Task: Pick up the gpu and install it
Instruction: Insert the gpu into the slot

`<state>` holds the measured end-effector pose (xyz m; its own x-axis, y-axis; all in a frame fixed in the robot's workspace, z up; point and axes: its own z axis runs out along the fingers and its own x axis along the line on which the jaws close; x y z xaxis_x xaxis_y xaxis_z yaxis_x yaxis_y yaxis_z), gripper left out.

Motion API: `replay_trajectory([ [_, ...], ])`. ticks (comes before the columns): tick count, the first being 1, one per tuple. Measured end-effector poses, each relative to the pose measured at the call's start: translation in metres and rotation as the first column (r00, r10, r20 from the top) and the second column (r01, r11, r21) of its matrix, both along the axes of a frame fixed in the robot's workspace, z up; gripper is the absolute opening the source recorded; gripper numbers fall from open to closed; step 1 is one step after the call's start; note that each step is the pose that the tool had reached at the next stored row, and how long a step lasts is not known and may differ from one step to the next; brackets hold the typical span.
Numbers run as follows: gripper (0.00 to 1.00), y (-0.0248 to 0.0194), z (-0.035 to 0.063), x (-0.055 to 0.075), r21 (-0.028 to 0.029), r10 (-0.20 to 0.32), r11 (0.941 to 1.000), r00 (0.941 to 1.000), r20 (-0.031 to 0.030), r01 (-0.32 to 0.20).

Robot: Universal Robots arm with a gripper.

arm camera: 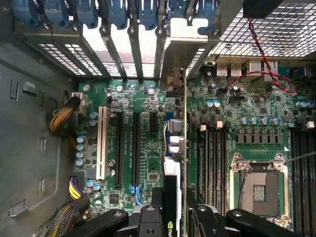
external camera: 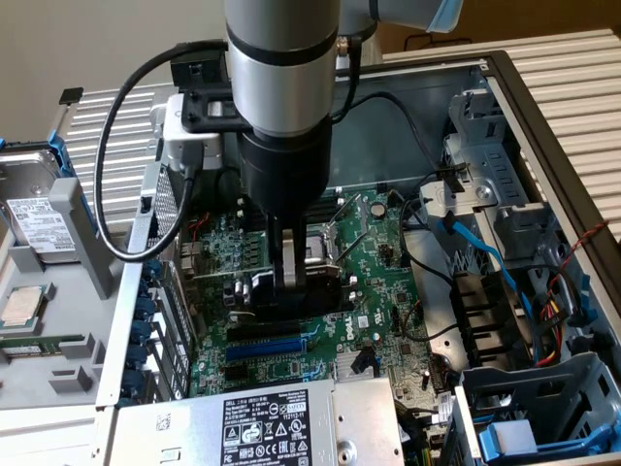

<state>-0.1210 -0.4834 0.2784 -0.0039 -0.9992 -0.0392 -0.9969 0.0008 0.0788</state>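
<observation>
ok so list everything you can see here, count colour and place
case: one, grey, open
motherboard: one, green, inside the case
gpu: one, black and green, held over the motherboard
cpu socket: one, silver, empty, on the motherboard
power supply: one, silver, exterior view's foreground
hard drive: one, silver, exterior view's left, outside the case
blue cable: one, blue, exterior view's right
arm: one, silver and black, reaching into the case
tool: one, black, shut on the gpu

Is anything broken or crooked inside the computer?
Nothing looks broken or spilled. The gpu stands straight in the gripper, parallel to the long black slots. One odd thing: the processor socket sits empty.
</observation>
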Motion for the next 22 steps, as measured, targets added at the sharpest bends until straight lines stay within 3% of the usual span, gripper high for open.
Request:
replay_trajectory([
  [6,0.27,0.0,-0.0023,-0.0015,0.0003,0.0,1.0,1.0,0.0004,0.0],
  [12,0.27,0.0,-0.0084,-0.0087,0.0004,0.0,1.0,1.0,0.0063,0.0],
  [22,0.27,0.0,-0.0087,-0.0091,0.0004,-0.001,1.0,1.0,0.0066,0.001],
])
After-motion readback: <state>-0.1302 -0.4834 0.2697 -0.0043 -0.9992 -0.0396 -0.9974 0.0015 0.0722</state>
